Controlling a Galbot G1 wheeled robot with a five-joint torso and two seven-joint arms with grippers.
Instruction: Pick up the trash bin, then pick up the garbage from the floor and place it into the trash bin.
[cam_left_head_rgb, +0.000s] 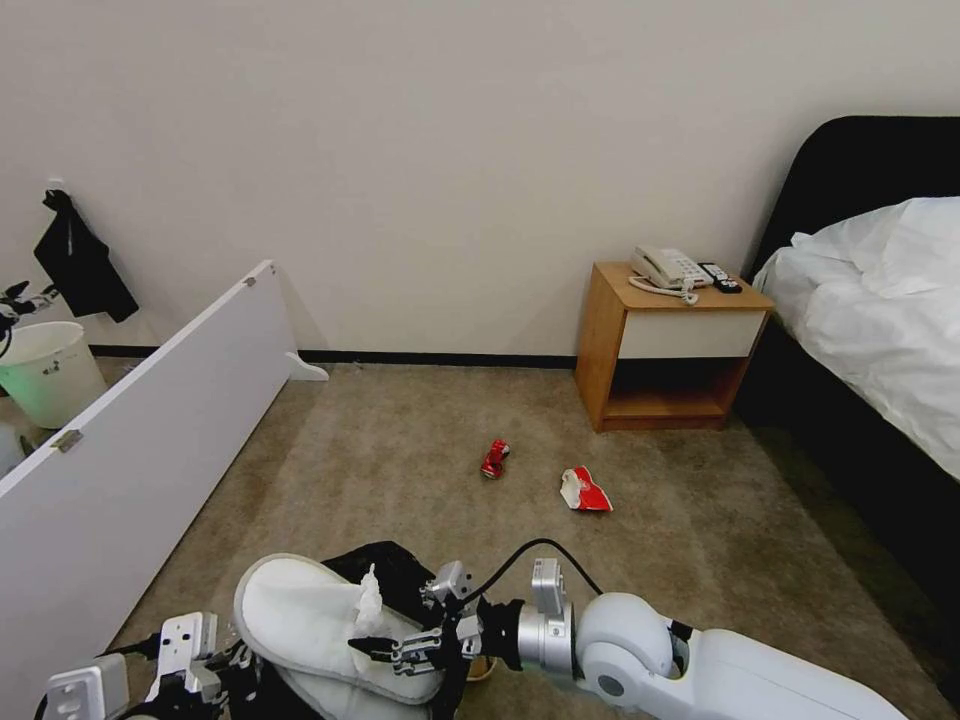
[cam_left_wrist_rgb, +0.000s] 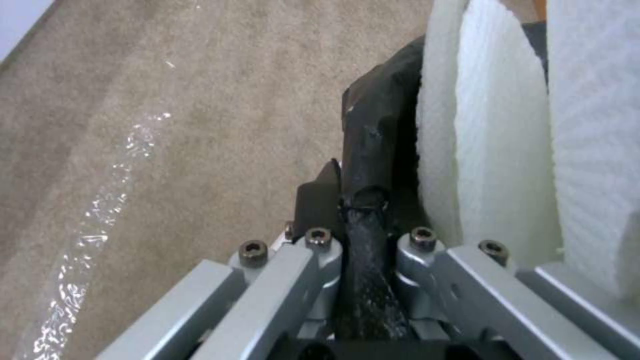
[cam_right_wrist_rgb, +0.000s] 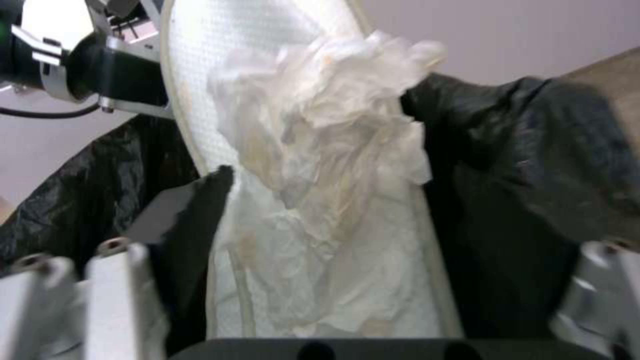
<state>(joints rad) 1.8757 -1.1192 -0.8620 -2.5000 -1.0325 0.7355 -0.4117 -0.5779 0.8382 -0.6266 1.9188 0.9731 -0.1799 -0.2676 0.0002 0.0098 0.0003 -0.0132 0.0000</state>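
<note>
Left claw (cam_left_wrist_rgb: 363, 220) clamped on black-bagged bin (cam_left_wrist_rgb: 373, 120) rim. Right claw (cam_left_head_rgb: 400, 650) spread wide over bin mouth — slippers (cam_left_head_rgb: 300, 610) and tissue (cam_right_wrist_rgb: 327, 120) just below, between its fingers. Beyond right claw, on floor (cam_left_head_rgb: 420, 460): can (cam_left_head_rgb: 495, 459), wrapper (cam_left_head_rgb: 584, 490).

Left gripper (cam_left_wrist_rgb: 363, 235) is seen closed on the black bag rim of the trash bin (cam_left_wrist_rgb: 373, 130), w/ crinkled bag pinched between the fingers (cam_left_wrist_rgb: 319, 200). Two white slippers (cam_left_wrist_rgb: 493, 150) are stacked across the bin mouth, at approx. 2 o'clock from the gripper, touching the bag. Beige carpet floor (cam_left_wrist_rgb: 200, 100) is seen from 9 to 12 o'clock, w/ a shiny clear film strip (cam_left_wrist_rgb: 107, 200) laid on it.
</note>
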